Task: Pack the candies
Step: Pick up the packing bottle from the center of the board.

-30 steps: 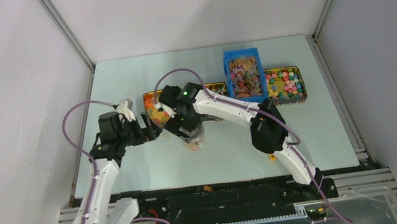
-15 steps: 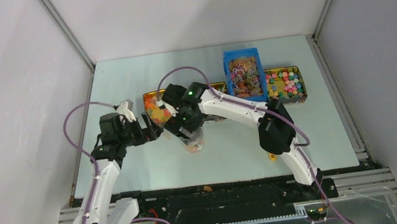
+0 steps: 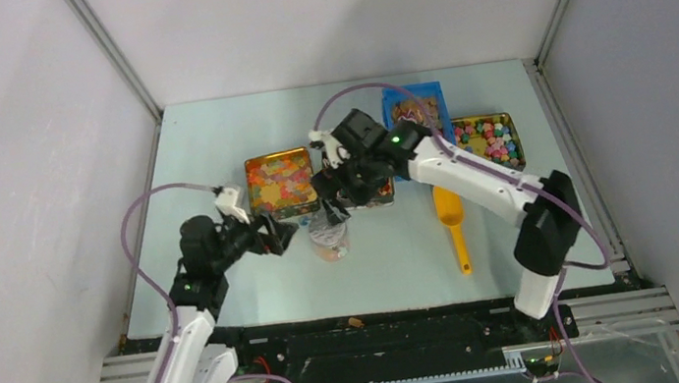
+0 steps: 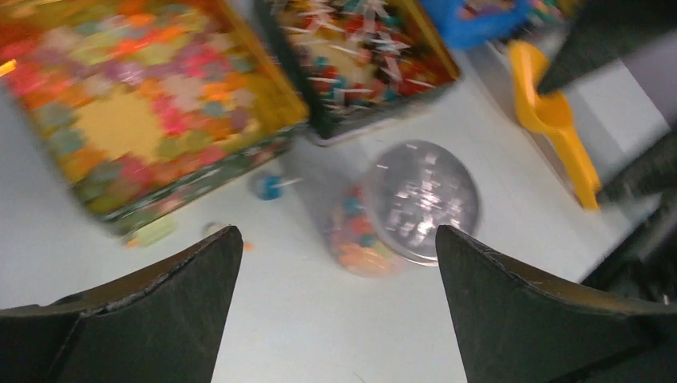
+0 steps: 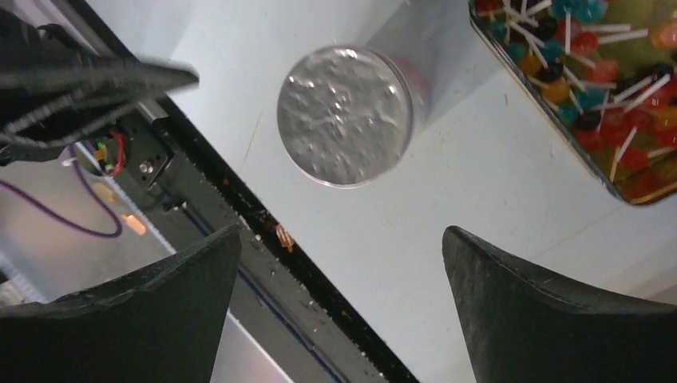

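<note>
A clear jar of mixed candies stands upright on the table with a round silver lid on top. My left gripper hangs open just left of the jar, apart from it, with nothing between its fingers. My right gripper is open above and behind the jar and holds nothing. More candies fill the containers behind: sugary jellies in a tin, lollipops in a second tin, wrapped pieces in a blue bin and coloured pieces in a far-right tin.
An orange scoop lies on the table right of the jar. A few loose candies lie in front of the jelly tin. The table's near edge and black rail run close to the jar.
The right gripper has drawn away from the jar: the right arm swung back and to the right, uncovering the scoop, while the left gripper stayed just left of the jar. The lidded jar stands free.
</note>
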Controlling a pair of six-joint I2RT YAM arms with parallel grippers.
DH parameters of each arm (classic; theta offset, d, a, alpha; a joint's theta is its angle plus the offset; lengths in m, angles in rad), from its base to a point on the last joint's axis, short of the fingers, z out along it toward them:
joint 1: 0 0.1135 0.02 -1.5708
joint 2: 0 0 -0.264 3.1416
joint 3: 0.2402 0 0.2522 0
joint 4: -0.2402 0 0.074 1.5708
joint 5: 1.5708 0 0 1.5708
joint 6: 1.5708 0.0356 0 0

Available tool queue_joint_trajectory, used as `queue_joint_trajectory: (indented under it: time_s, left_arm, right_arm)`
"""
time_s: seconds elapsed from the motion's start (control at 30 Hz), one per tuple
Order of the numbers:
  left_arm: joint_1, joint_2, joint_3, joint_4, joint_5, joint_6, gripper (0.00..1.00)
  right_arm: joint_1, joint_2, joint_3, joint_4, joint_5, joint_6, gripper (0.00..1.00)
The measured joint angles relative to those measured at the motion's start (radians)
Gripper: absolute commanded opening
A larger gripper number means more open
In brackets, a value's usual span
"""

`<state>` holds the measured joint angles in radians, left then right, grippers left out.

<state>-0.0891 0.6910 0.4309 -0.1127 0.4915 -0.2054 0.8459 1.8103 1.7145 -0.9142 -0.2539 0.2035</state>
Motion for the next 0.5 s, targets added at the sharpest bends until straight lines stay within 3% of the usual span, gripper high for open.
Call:
queue_joint_trajectory:
  time_s: [0.23, 0.5]
  left_arm:
    - [-0.32, -0.127, -0.141, 0.154, -0.054, 0.111, 0.98]
    - [-0.584, -0.179, -0.338, 0.358, -0.378, 0.126, 0.98]
  right_arm:
    - [-0.155, -0.18, -0.263, 0.126, -0.127, 0.06, 1.0]
    - [-0.225, -0.223, -0.355, 0.149, -0.169, 0.07, 1.0]
